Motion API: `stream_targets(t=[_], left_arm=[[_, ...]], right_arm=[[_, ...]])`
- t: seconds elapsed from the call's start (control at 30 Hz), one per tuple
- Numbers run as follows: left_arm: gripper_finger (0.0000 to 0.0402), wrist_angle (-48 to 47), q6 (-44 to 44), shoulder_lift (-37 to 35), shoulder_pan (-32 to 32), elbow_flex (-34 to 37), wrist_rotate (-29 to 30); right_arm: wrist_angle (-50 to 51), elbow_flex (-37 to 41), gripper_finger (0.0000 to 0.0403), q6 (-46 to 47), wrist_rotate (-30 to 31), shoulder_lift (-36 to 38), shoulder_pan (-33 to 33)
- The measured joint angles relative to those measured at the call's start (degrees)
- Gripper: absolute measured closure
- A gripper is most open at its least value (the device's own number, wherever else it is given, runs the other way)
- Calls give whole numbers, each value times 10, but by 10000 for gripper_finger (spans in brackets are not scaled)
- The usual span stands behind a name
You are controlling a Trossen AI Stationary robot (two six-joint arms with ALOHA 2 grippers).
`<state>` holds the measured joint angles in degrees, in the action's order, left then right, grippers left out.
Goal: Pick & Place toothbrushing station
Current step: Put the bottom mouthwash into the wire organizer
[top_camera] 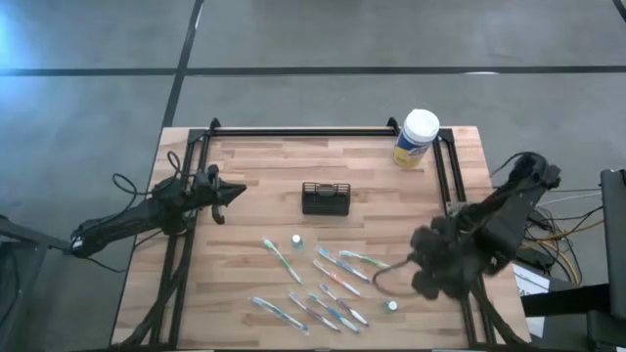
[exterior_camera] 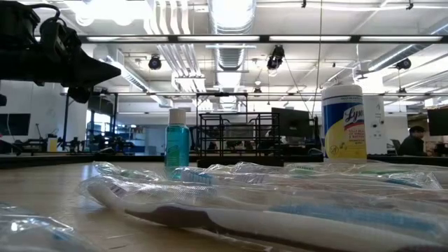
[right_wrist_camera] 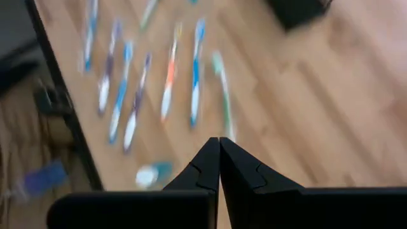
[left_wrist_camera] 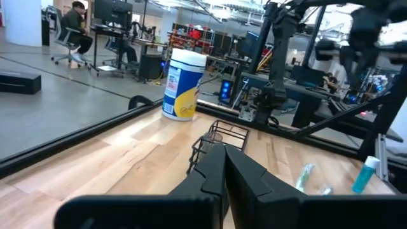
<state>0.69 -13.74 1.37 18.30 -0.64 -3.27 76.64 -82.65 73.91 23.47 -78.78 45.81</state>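
Black mesh caddy (top_camera: 326, 198) sits dead centre of wood table (top_camera: 254, 166) from above. My left gripper (top_camera: 235, 192) at its 9 o'clock, pinched tight, empty. Right gripper (top_camera: 424, 284) down at 4 o'clock, also clamped on nothing. Toothbrushes (top_camera: 323, 284) scattered at 6.

Low view: wrapped brushes fill foreground, small teal bottle (exterior_camera: 177, 145) ahead, caddy barely readable behind.

Left wrist: caddy straight past my fingers (left_wrist_camera: 245, 177), canister (left_wrist_camera: 184, 84) beyond.

Right wrist: brushes below, blurry.

Risk imo: going in with jaws shut just shoves light caddy, or nudges canister.

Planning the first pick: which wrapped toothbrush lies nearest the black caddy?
The toothbrush at the group's top, just right of the small bottle; the others lie farther from the caddy.
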Motion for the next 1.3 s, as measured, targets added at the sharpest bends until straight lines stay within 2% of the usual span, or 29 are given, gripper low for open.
stream_targets(t=[0.13, 0.23, 0.33, 0.5, 0.73, 0.9, 1.3], left_arm=[[390, 0, -10, 0, 0, 0, -2], [390, -1, -12, 0, 0, 0, -3], [390, -1, -10, 0, 0, 0, -3], [390, -2, 6, 0, 0, 0, -3], [390, -2, 17, 2, 0, 0, -3], [390, -3, 18, 8, 0, 0, -3], [390, -2, 49, 13, 0, 0, -3]], right_arm=[[43, -51, 394, 61, -74, -73, 5], [46, -75, 380, 72, -131, -118, -6], [72, -92, 347, 71, -161, -155, -17], [87, -117, 274, 73, -169, -197, -28], [71, -146, 196, 167, -224, -234, -51], [63, -167, 176, 173, -265, -264, -62], [22, -171, 168, 177, -290, -320, -61]])
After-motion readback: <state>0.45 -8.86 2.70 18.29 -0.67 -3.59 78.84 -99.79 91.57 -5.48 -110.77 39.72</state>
